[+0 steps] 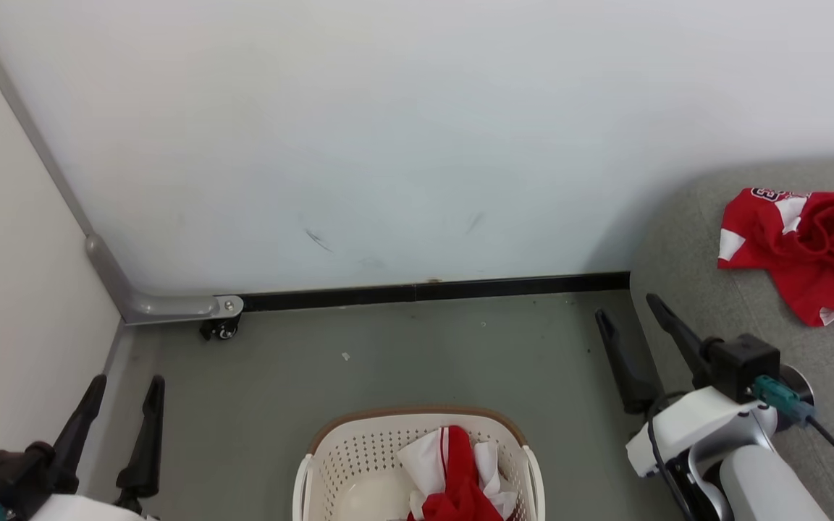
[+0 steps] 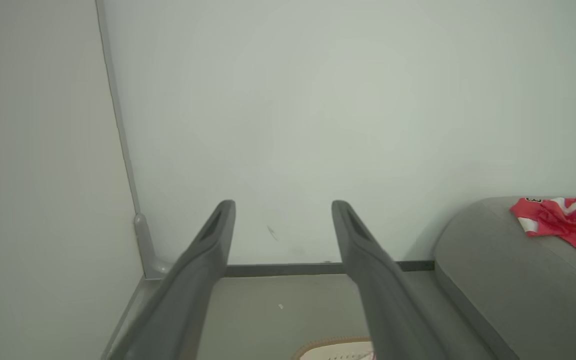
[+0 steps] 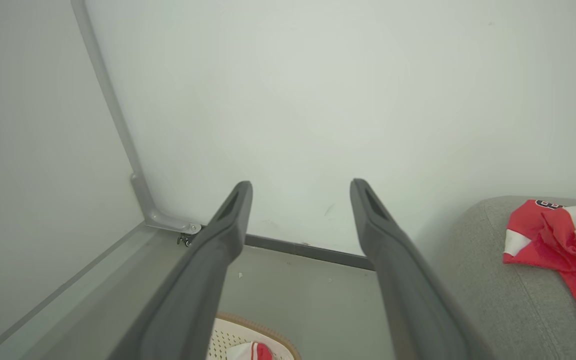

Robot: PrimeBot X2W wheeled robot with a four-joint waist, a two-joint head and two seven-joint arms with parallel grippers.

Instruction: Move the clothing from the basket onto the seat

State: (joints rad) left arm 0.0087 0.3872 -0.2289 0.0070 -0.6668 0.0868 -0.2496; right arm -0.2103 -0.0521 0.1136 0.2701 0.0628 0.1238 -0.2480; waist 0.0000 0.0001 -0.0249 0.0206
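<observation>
Head view | red clothing (image 1: 457,470) in basket (image 1: 359,449) between left gripper (image 1: 127,383) and right gripper (image 1: 627,307), both spread empty | right looks nearer

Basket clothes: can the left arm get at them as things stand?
Probably yes: the left gripper hangs open and empty left of the basket, whose top is uncovered, with the red clothes heaped inside and nothing between.

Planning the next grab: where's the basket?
In the head view the basket sits at bottom centre on the floor, left of the seat, clothing inside.
</observation>
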